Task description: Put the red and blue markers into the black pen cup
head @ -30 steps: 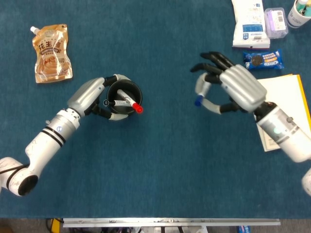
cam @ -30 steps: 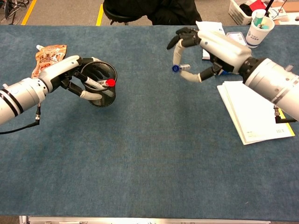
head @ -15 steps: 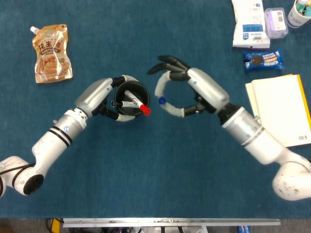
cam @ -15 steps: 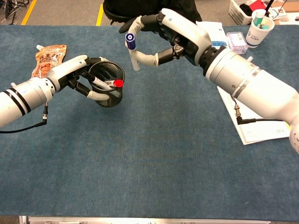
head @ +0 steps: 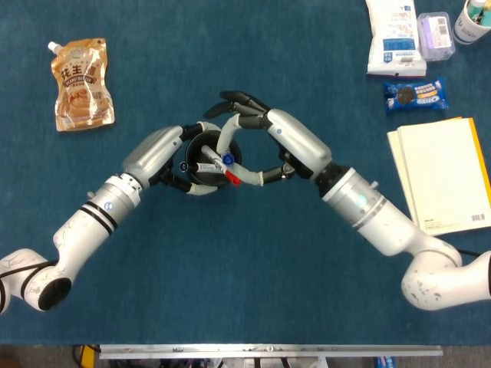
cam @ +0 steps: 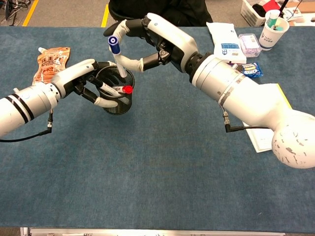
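The black mesh pen cup (head: 201, 144) (cam: 118, 104) stands left of centre, and my left hand (head: 157, 153) (cam: 78, 78) grips it from the left side. The red marker (head: 222, 172) (cam: 119, 90) lies slanted inside the cup, its red cap over the right rim. My right hand (head: 280, 142) (cam: 160, 37) reaches in from the right and holds the blue marker (head: 228, 159) (cam: 116, 51) nearly upright over the cup's mouth. Its blue cap is on top and its lower end dips to the rim.
An orange snack pouch (head: 80, 84) (cam: 49, 59) lies at the far left. At the far right sit a white packet (head: 395, 38), a blue cookie pack (head: 416, 93), a purple-lidded box (head: 435, 34), a paper cup (cam: 272, 27) and a white booklet (head: 445, 176).
My right hand has carried the blue marker leftward from the table's right half to above the cup. My left hand, still gripping the cup, has shifted it slightly to the right.
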`<move>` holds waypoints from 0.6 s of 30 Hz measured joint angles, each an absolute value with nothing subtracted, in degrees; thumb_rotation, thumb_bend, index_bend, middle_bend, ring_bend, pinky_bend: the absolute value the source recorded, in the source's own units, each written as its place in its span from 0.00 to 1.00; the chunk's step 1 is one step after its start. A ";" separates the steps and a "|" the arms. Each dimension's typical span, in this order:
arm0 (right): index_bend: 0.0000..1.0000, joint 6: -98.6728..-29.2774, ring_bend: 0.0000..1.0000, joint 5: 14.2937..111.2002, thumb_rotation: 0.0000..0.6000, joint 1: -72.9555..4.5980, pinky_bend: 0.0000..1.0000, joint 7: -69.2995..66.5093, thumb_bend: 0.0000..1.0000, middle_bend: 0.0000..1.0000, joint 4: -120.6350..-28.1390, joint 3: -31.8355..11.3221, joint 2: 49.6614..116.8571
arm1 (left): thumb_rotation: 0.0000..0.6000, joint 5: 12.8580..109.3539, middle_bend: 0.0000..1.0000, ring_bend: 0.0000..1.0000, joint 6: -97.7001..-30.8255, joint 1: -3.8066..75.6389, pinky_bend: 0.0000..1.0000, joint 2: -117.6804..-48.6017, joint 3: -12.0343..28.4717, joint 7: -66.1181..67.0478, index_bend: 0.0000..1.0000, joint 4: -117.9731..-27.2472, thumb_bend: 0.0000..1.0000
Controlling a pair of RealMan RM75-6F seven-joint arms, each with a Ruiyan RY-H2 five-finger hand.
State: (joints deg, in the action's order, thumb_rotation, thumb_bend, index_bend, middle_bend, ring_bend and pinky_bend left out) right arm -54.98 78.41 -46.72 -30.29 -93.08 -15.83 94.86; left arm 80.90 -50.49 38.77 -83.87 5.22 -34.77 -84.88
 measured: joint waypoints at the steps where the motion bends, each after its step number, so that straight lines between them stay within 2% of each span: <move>1: 0.49 -54.90 0.06 78.49 1.00 -46.80 0.06 -30.09 0.40 0.19 -92.72 -15.72 94.98 | 1.00 80.88 0.34 0.31 -50.52 38.76 0.26 -83.81 5.27 -34.78 0.28 -84.94 0.17; 3: 0.38 -54.85 0.03 78.75 1.00 -46.92 0.04 -29.55 0.40 0.14 -92.15 -15.45 95.14 | 1.00 80.87 0.34 0.31 -50.54 38.76 0.26 -83.67 5.32 -34.83 0.28 -85.10 0.17; 5: 0.21 -54.51 0.00 79.13 1.00 -47.04 0.01 -29.11 0.40 0.09 -91.46 -14.85 95.19 | 1.00 80.88 0.34 0.31 -50.56 38.75 0.26 -83.55 5.34 -34.87 0.28 -85.28 0.17; 8: 0.08 -54.07 0.00 79.86 1.00 -47.11 0.00 -28.71 0.40 0.05 -90.63 -13.99 94.83 | 1.00 80.88 0.34 0.31 -50.72 38.63 0.26 -83.39 5.35 -34.90 0.28 -85.46 0.17; 10: 0.05 -54.13 0.00 80.10 1.00 -47.00 0.00 -28.85 0.40 0.04 -90.45 -13.82 94.51 | 1.00 80.83 0.34 0.31 -50.65 38.58 0.26 -83.33 5.28 -35.01 0.28 -85.48 0.17; 18: 0.05 -58.21 0.00 82.16 1.00 -45.24 0.00 -27.98 0.39 0.04 -91.10 -13.90 91.26 | 1.00 81.02 0.34 0.31 -50.04 38.67 0.26 -83.84 4.89 -35.47 0.28 -84.93 0.17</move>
State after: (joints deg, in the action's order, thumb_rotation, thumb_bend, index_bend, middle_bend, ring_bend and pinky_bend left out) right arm -58.21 82.16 -45.24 -27.98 -91.10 -13.90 91.26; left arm 81.02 -50.04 38.67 -83.84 4.89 -35.47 -84.93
